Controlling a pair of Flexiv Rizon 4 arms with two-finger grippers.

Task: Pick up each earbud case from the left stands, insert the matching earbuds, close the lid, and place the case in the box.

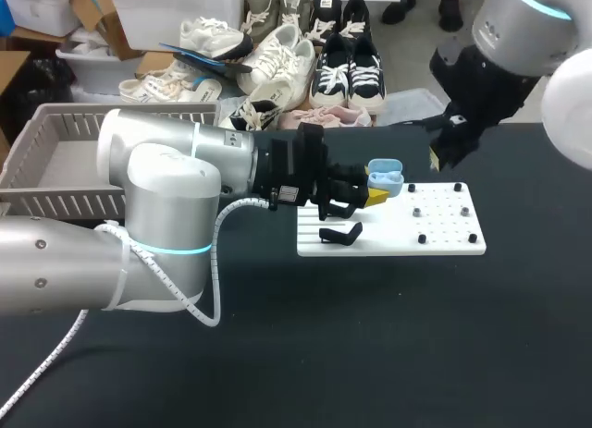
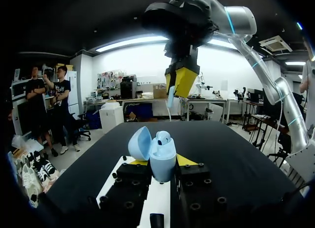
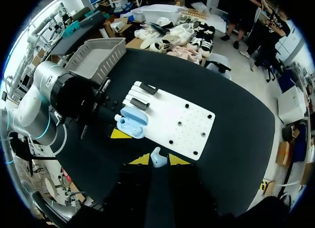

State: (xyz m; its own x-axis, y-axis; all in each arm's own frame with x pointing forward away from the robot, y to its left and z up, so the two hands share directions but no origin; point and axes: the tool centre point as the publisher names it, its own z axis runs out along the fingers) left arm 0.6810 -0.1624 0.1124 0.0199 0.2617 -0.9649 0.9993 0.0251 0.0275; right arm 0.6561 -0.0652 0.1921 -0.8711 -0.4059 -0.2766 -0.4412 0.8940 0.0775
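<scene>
We grip the open case (image 2: 156, 151) low in the left pincer (image 2: 161, 161).
Looks light, slick — right pincer (image 3: 158, 159) pinches the earbud (image 3: 157, 156).

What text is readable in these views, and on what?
Nothing is readable.
Small white label behind the left gripper: too small to read.
Case, earbud, white board: no print shows.

Case (image 1: 385, 178) in my left gripper (image 2: 162, 163) over the board (image 1: 444, 220), earbud (image 3: 157, 156) in my right gripper (image 3: 158, 160) higher to its right, basket (image 1: 65, 137) behind left.
</scene>
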